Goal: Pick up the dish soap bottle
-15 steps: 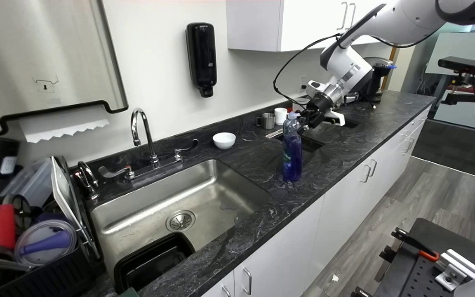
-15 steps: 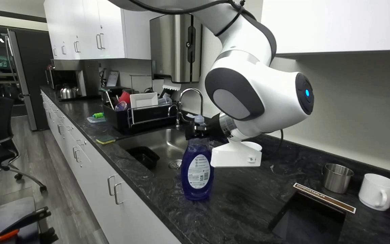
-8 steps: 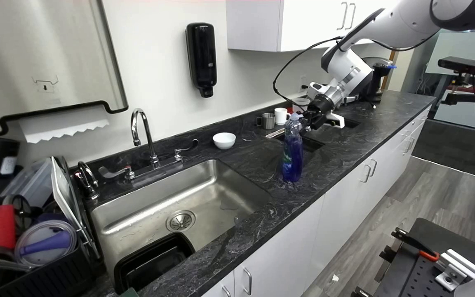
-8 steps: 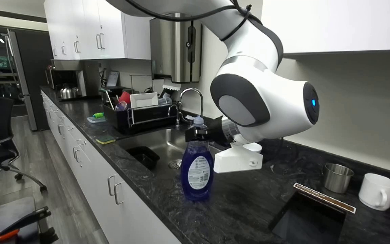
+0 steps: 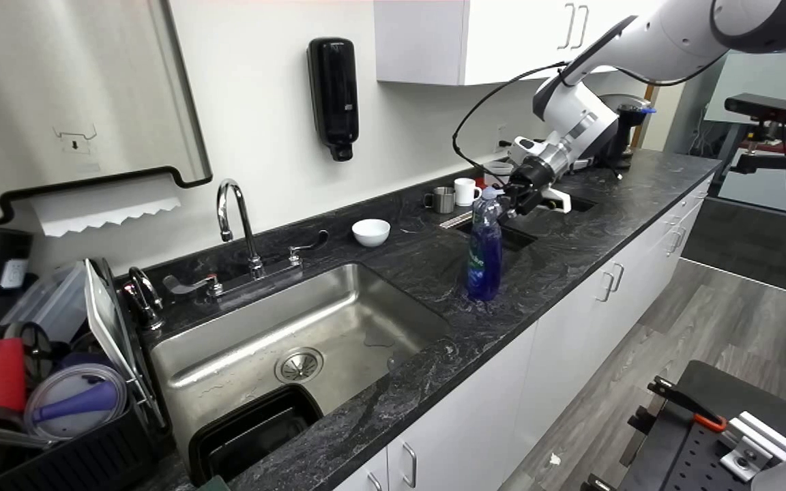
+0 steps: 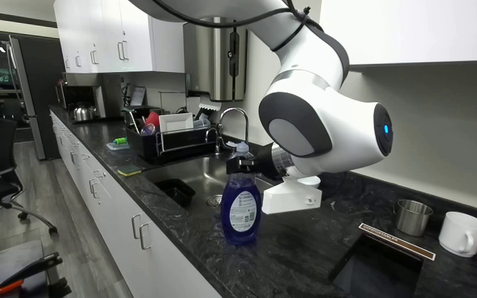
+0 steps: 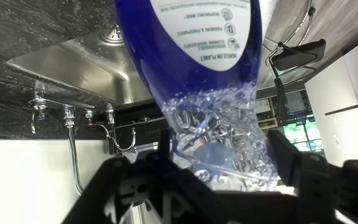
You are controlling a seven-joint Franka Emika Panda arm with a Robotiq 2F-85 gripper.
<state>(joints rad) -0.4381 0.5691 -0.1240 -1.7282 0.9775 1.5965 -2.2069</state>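
Observation:
The dish soap bottle is translucent blue with a clear upper part and a pale cap. It stands on the counter right of the sink in an exterior view [image 5: 484,269]; its label faces the camera in an exterior view [image 6: 240,211]. It fills the upper middle of the wrist view [image 7: 194,81], appearing upside down. My gripper [image 7: 221,138] has a finger on each side of the bottle's clear neck, both appearing to touch it. The gripper shows below the cap in both exterior views [image 5: 507,203] [image 6: 240,165]. The base appears to rest on the counter.
The sink [image 5: 359,300] lies beside the bottle, with a black tub [image 5: 256,433] inside. A faucet [image 5: 249,242], white bowl [image 5: 371,233], metal cup [image 6: 412,219] and white mug [image 6: 460,234] stand along the wall. A countertop opening [image 6: 379,265] lies near the cup. The counter's front edge is close.
My gripper has shifted a little. The bottle's top has shifted with it, while its base has stayed in place. The last half second shows little motion.

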